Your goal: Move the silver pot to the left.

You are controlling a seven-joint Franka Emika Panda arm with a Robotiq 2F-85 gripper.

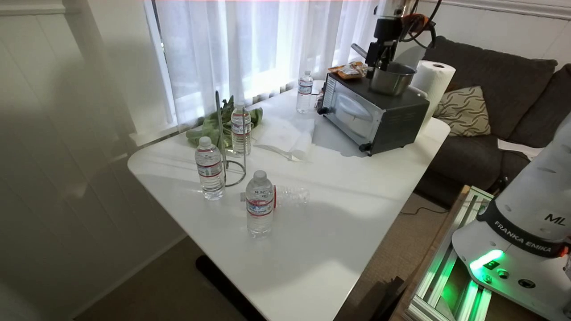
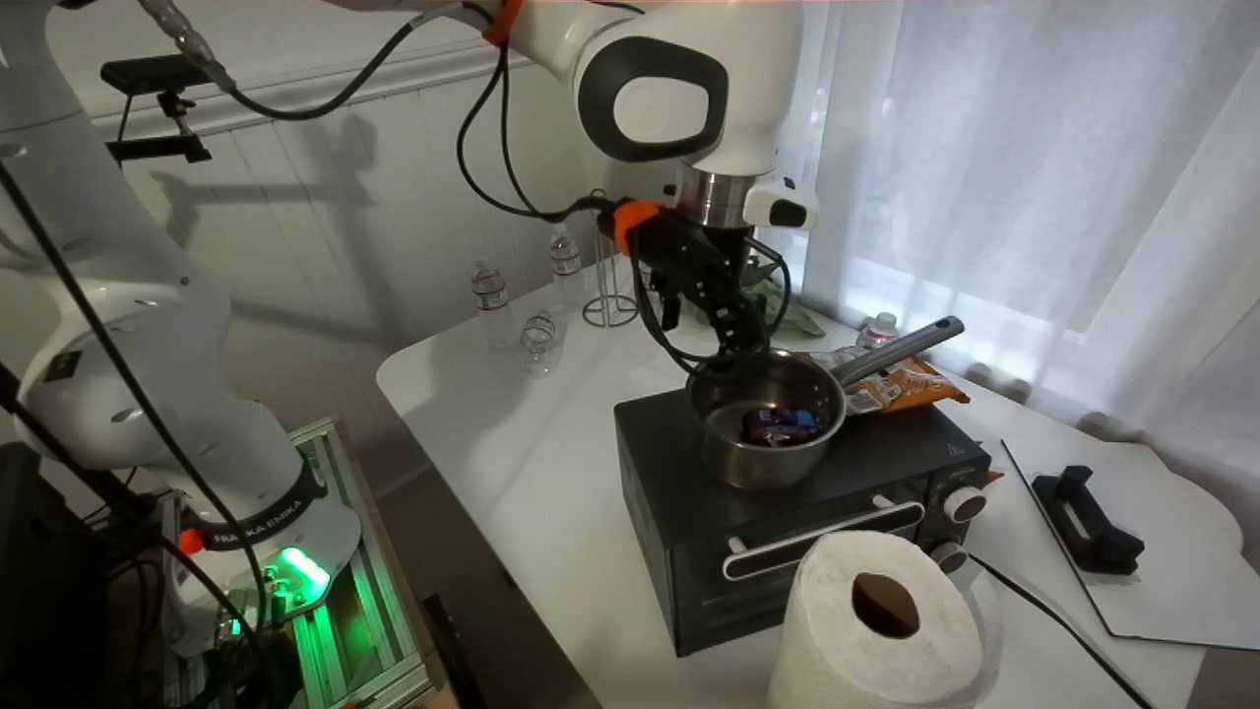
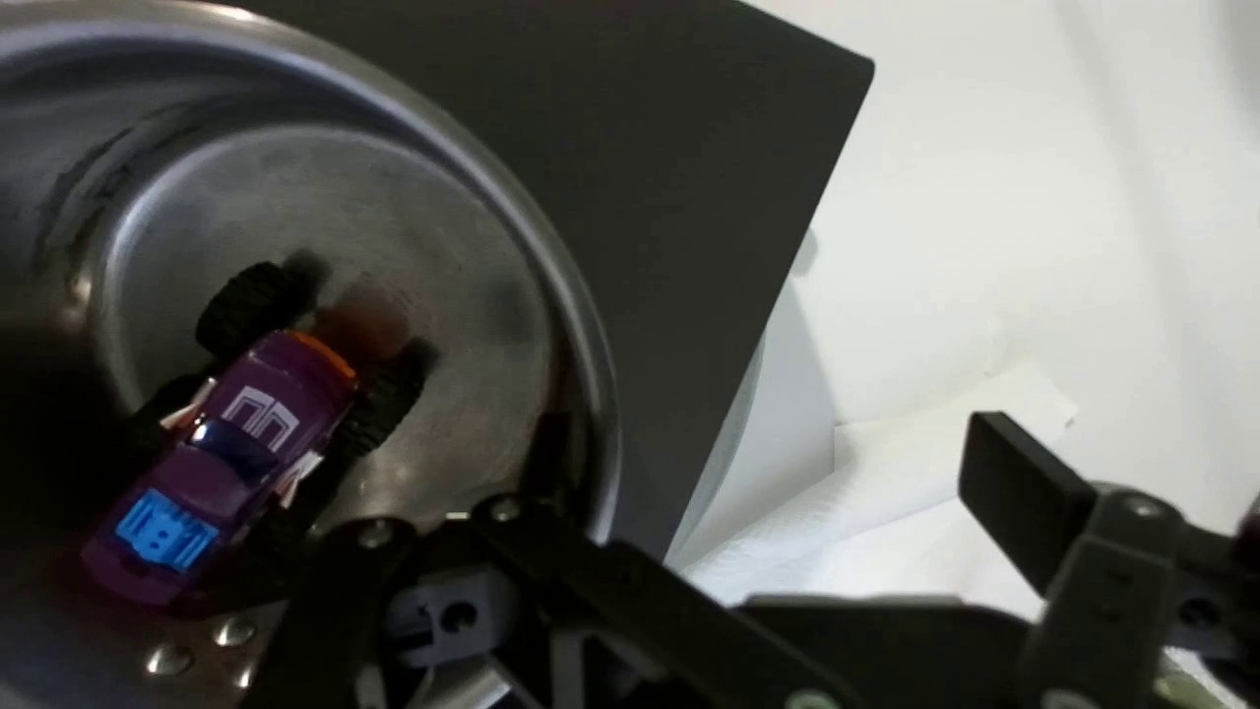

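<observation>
Round silver metal pot (image 2: 758, 471): upright on the flat top of a dark grey, box-shaped toaster oven (image 1: 397, 129), itself standing on a white, round-cornered tabletop (image 1: 321, 267). Outer wall plain, dull, brushed-looking. Interior, per wrist view: smooth pale rim, dark streaks on the wall toward 10 o'clock, a light circular line around the floor. Three bright rivet heads (image 3: 169, 660) on the inner wall near 6 o'clock. Long grey handle (image 2: 901, 350) slants up toward 2 o'clock in an exterior view.

Contents: purple toy truck with chunky black tyres (image 3: 207, 483), lying on the pot floor, orange edge toward 1 o'clock, blue bed toward 7 o'clock; a reddish reflection shows on the metal beside it.

Black two-fingered hand (image 3: 787, 468): fingers spread wide, pot wall between them. One finger is inside the rim, the other outside and well apart from it. Contact of the inner finger with the wall: cannot tell.

Nearby, in an exterior view, directions from the pot: white paper towel roll (image 2: 827, 630) at 5 o'clock; orange-and-clear plastic snack bag (image 2: 915, 382) between 2 and 3 o'clock, partly hidden by the handle
</observation>
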